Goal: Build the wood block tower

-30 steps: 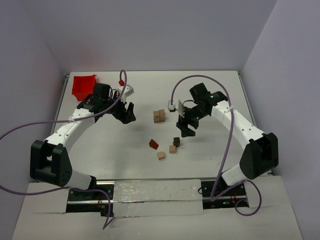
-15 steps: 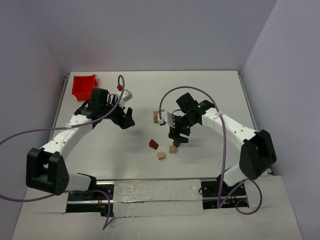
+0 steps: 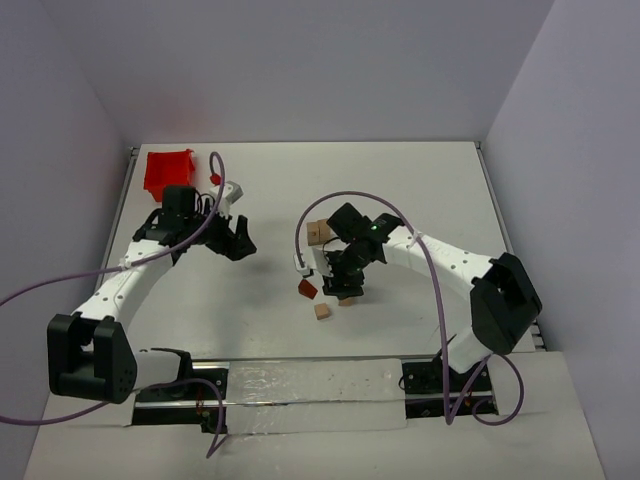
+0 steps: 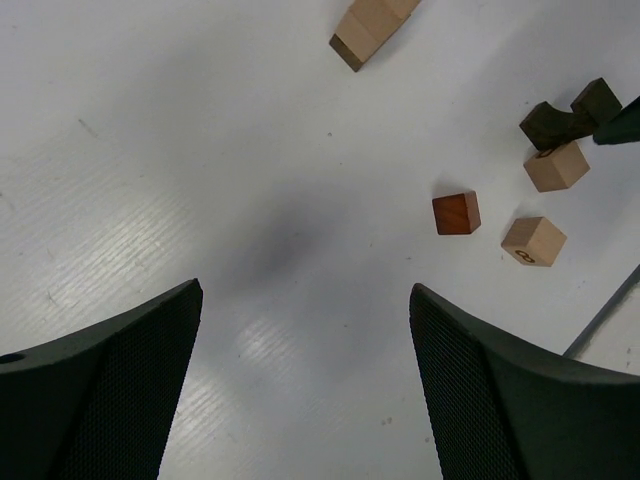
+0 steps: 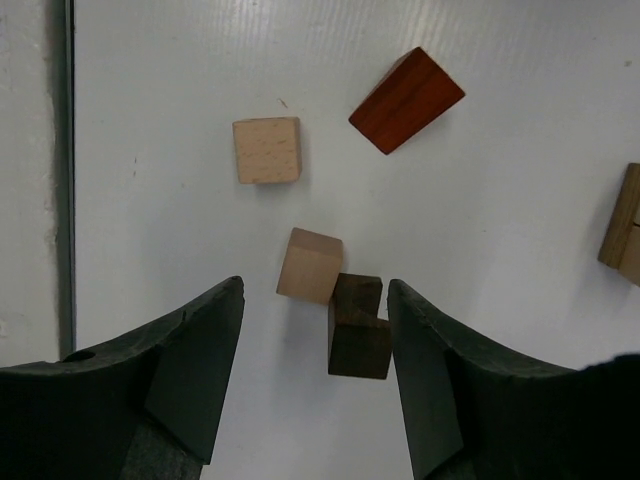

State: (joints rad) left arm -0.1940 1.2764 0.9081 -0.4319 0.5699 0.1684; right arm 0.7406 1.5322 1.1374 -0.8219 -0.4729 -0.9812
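No tower stands; the blocks lie loose on the white table. In the right wrist view my open right gripper hangs low over a dark brown notched block that touches a tan cube; both lie between the fingers, untouched. Further off lie another tan cube and the reddish-brown wedge. A tan-and-brown block pair lies beyond the right gripper. My left gripper is open and empty, well left of the blocks, over bare table.
A red plastic bin stands at the far left corner. The table's raised rim runs along the left edge and the right edge. The wedge and cubes show at the right of the left wrist view.
My right gripper has swung left and toward the near edge, coming down over the dark block and tan cube. My left gripper has drawn back to the left.
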